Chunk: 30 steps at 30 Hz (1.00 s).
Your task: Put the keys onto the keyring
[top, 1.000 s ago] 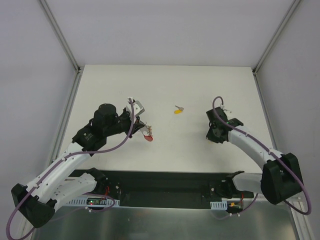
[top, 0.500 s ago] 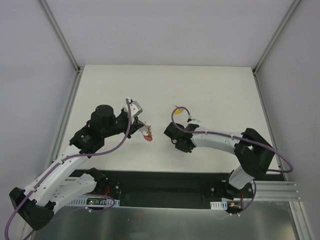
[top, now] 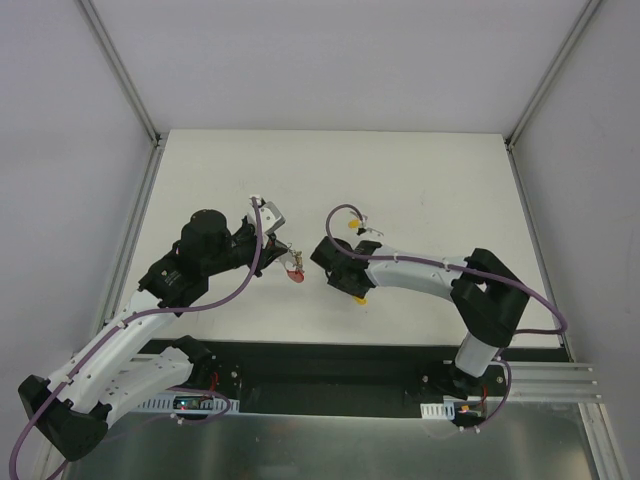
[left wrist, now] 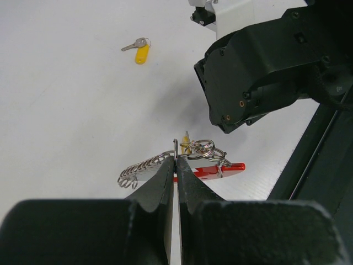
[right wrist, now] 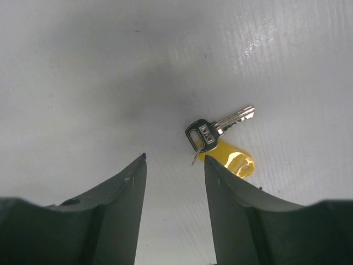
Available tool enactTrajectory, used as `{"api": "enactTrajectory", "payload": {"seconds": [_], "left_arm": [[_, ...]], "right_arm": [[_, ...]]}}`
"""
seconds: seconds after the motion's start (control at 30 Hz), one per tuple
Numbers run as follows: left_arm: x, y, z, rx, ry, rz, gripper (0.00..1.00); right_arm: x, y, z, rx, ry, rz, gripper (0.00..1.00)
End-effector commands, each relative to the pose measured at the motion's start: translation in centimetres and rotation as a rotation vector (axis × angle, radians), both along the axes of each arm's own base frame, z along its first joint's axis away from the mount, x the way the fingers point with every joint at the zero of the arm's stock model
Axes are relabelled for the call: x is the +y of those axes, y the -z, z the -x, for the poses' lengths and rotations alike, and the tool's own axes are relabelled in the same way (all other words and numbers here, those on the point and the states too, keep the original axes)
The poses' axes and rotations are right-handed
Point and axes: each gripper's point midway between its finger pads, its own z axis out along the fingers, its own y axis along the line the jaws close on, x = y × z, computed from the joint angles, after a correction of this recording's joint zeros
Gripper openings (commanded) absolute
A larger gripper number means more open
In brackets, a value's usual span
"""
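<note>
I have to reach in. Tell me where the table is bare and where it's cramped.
Bare: the table along the back wall and to the right of the right arm. Crowded: the middle, where left gripper, keyring, right gripper and a loose key sit close.

Overhead, keyring details too small

- Bright, even and diffuse from overhead in the top view, with only faint, soft-edged shadows.
- Streaky glare on the surface at upper right of the right wrist view; broad grey shadow at upper left.
- Dark, blurred foreground in both wrist views.
</note>
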Motion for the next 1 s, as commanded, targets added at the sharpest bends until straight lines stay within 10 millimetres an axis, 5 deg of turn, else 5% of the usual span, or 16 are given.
{"api": "enactTrajectory", "payload": {"seconds": [0.0,0.1,0.3,0.6,0.97], "left_arm": [[0.0,-3.2,-0.4,-0.076,-0.011,0.061,0.0],[0.0,-3.3,-0.3,-0.078,-0.008,0.062,0.0],[-0.3,-3.1,0.0,-0.082,0.025,0.057,0.0],[-0.9,-2.8,0.6,-0.083,0.089,0.059,0.0],[-1.5,-2.7,1.1,-0.081,0.138,0.062,0.0]], "right_arm": [[0.1,-4.8,-1.2,-0.112,-0.095,-0.009,0.55],[-1.6,-5.1,-1.5,-0.114,-0.183,0.063,0.55],[-4.0,-2.6,-2.6,-0.102,-0.364,0.058,0.52],[-2.3,-1.3,-4.9,-0.115,-0.636,-0.019,0.52],[-2.5,2.5,-2.3,0.009,-0.618,-0.127,0.51]]}}
